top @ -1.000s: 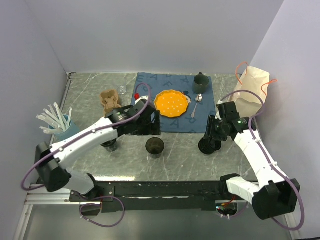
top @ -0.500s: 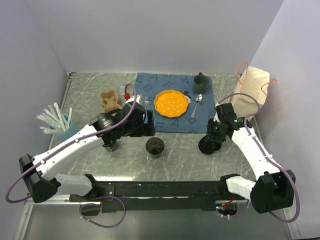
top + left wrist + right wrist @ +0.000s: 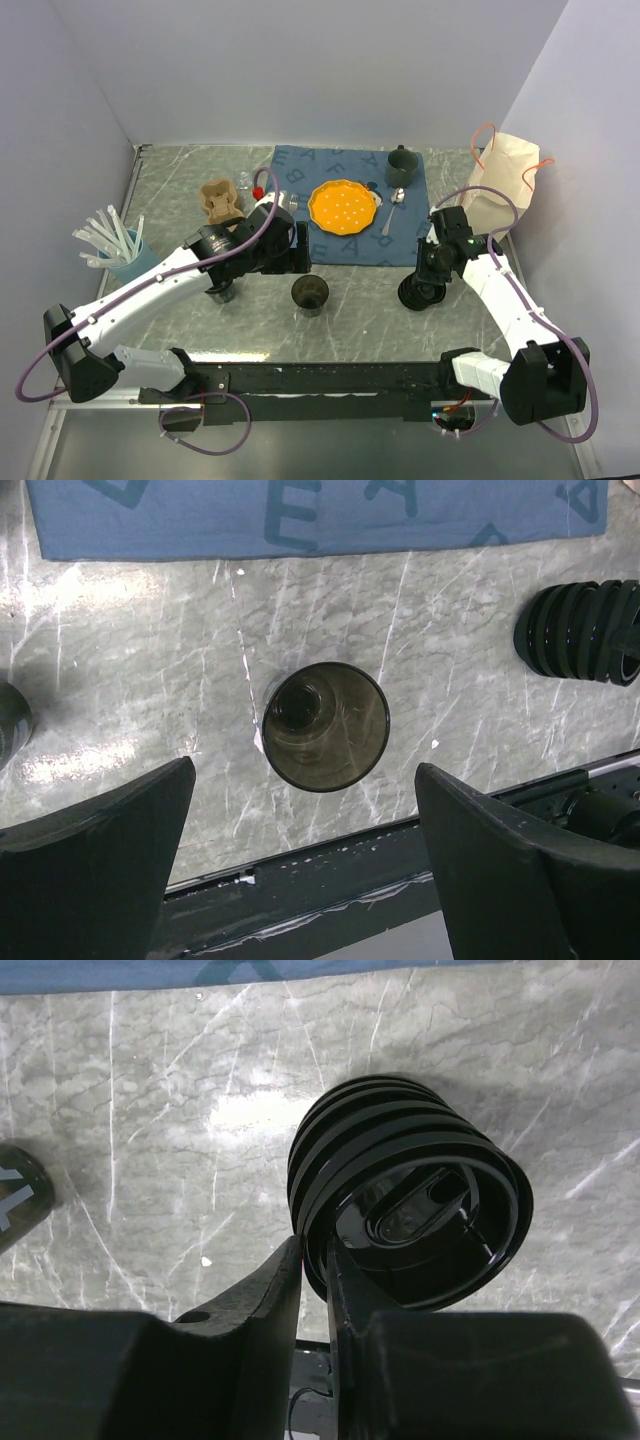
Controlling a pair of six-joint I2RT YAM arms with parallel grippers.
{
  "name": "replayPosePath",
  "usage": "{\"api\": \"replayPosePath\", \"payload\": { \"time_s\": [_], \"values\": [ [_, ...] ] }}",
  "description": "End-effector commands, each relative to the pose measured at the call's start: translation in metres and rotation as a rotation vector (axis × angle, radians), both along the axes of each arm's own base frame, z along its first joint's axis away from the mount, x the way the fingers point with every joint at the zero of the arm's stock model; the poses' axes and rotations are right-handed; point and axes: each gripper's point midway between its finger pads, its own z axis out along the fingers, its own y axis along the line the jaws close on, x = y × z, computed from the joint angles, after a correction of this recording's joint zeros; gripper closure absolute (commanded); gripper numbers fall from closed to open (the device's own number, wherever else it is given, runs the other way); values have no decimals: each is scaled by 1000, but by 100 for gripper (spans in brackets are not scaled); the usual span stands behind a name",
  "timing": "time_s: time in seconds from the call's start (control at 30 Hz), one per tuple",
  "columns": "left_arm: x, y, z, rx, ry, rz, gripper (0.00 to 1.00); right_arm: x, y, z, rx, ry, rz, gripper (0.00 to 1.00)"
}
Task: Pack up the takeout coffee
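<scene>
Our right end effector (image 3: 315, 1260) has just closed, pinching the rim of the black ribbed lid (image 3: 410, 1210) toward the table's (image 3: 370, 322) right edge. Our left end effector (image 3: 302, 770) hangs spread above the takeout coffee cup (image 3: 325, 725), which stands midway along the near edge. We judge that capping comes next.

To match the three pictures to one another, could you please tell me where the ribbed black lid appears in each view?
Top view: the ribbed black lid is right of centre, just below the cloth's near right corner.
Left wrist view: at the upper right edge, partly cut off.
Right wrist view: in the centre, filling much of the picture.
Shared landmark: the blue cloth, beyond the lid in all three.
</scene>
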Motion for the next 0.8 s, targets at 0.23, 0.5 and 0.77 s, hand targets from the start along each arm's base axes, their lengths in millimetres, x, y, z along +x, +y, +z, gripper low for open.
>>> {"api": "replayPosePath", "payload": {
  "time_s": [0.23,0.5,0.77],
  "values": [
    [6,-3,10,-18,-41,-16,3,7,-1,18,6,-68,11,82],
    [5,-6,15,-42,-61,-34,4,4,-3,27,-1,-68,2,80],
    [5,-6,13,-32,-54,-40,4,4,-2,21,6,-62,-1,78]
  ]
}}
